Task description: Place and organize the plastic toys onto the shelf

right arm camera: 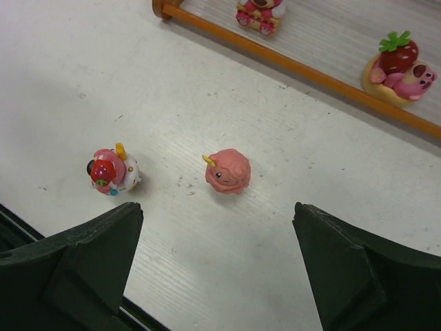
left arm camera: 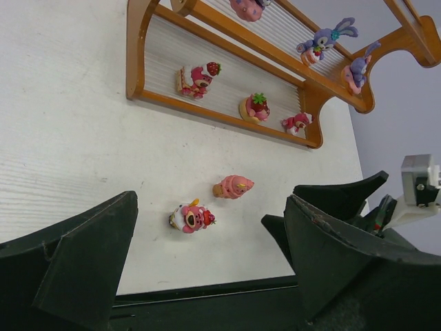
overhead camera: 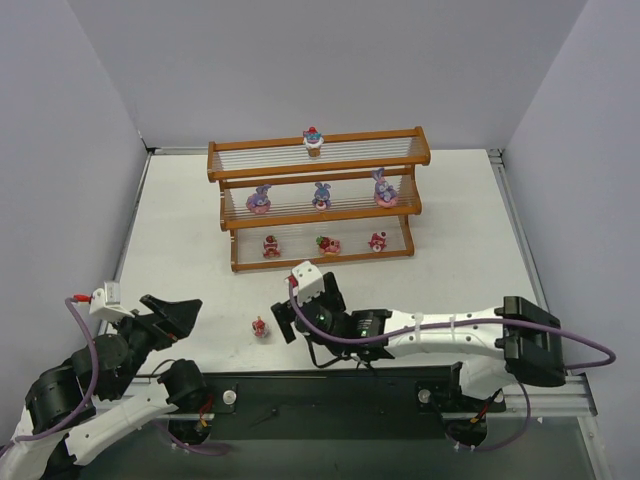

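Right gripper [right arm camera: 217,212]: jaws spread wide and empty, low over the table [overhead camera: 180,230], with the pink toy just ahead of the gap.
Left gripper [left arm camera: 211,203]: also wide and empty, at the near-left of the table, apart from both loose toys.
Loose toys: the pink toy [right arm camera: 227,171] stands upright. The red-and-white toy [right arm camera: 114,171] stands near it. Both are on the table in front of the shelf.
Shelf [overhead camera: 320,152]: the bottom and middle tiers hold three toys each. The top tier holds only the cupcake toy [overhead camera: 313,140], with room on either side.
Slip risk: the pink toy is small and rounded, so an off-centre close would likely squirt it sideways.
Knock risk: with the jaws this wide, one finger could nudge the red-and-white toy over during the descent.
Sweep risk: the free spots are on the highest, rearmost tier, so a low carry could brush toys off the lower tiers.
Release risk: the tiers are thin rods, and a toy let go tilted may topple or roll.
Clash risk: both arms face the same two toys, so reaching together could make them collide.
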{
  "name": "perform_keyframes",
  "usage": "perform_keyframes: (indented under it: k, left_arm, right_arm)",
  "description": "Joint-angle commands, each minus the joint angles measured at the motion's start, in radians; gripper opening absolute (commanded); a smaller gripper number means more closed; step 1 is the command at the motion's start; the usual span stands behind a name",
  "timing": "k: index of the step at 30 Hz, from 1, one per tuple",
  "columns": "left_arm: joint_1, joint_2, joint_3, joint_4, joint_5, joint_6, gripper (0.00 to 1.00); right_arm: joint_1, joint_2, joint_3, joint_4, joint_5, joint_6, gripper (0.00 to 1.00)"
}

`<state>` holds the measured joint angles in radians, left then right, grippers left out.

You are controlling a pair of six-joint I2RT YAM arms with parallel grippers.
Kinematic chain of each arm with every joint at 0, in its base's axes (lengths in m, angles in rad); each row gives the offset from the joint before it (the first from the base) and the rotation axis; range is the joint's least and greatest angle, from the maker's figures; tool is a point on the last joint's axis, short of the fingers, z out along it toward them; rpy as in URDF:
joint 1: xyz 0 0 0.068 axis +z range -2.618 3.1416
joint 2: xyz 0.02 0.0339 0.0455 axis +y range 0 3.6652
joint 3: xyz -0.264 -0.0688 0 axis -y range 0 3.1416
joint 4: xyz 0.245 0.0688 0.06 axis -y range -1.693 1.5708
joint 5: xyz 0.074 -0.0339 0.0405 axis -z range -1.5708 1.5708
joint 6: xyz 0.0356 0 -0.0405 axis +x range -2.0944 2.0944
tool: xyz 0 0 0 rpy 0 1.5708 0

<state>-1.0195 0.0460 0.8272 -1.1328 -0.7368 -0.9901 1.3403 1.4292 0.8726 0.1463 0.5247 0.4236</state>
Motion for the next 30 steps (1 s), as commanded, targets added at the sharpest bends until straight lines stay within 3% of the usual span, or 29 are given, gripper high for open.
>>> perform_keyframes:
  k: [1, 7, 13, 21, 30]
  left_arm:
    - [-0.010, 0.005, 0.029, 0.005, -0.016, 0.007, 0.97]
    - [-0.011, 0.003, 0.029, 0.004, -0.015, 0.007, 0.97]
    - [-0.013, 0.008, 0.030, 0.004, -0.013, 0.007, 0.97]
    - [-0.016, 0.006, 0.029, 0.002, -0.019, 0.004, 0.97]
    - [-0.017, 0.011, 0.029, -0.002, -0.024, 0.001, 0.97]
  right_arm:
    - [0.048, 0.077, 0.034, 0.081, 0.107, 0.098, 0.99]
    - [0.049, 0.206, 0.029, 0.098, 0.169, 0.292, 1.00]
    - [0.048, 0.312, 0.020, 0.180, 0.236, 0.362, 0.96]
    - [0.005, 0.356, -0.007, 0.223, 0.279, 0.406, 0.90]
    - [-0.009, 0.407, -0.023, 0.342, 0.270, 0.376, 0.76]
